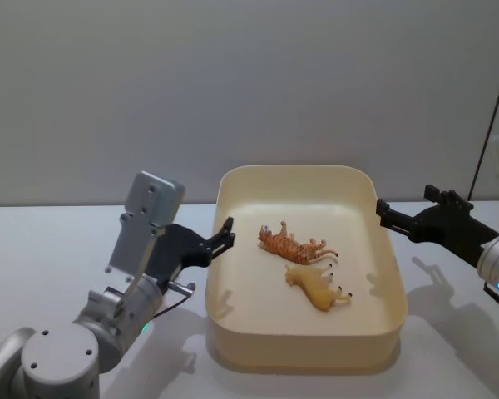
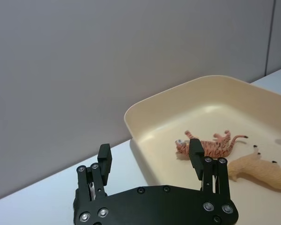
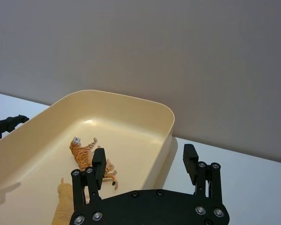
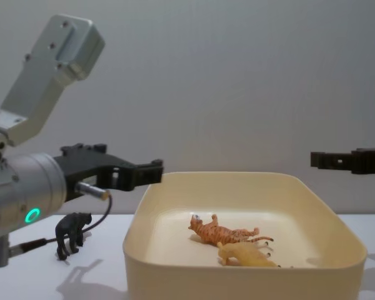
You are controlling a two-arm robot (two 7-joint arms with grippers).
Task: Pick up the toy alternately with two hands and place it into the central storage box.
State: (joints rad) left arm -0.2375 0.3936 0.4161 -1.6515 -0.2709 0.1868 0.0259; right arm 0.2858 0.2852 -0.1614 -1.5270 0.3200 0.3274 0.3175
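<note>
— Black fingers (image 2: 104, 158) first: report state at left gripper (image 1: 226, 234).
— Spread wide, gripping nothing; poised over left rim of central storage box (image 1: 308, 171).
— Same check at right gripper (image 1: 382, 214).
— Likewise parted and empty; held above right rim, extended in from right side.
— Locate toys.
— Found striped tiger (image 1: 295, 244) and tan animal (image 1: 318, 288) on box floor, lying on sides, just beside each other; contact not determinable. Found black animal (image 4: 71, 232) standing on table (image 1: 50, 241) outside, left of box, near silver left arm (image 4: 25, 187) with green light ring.
</note>
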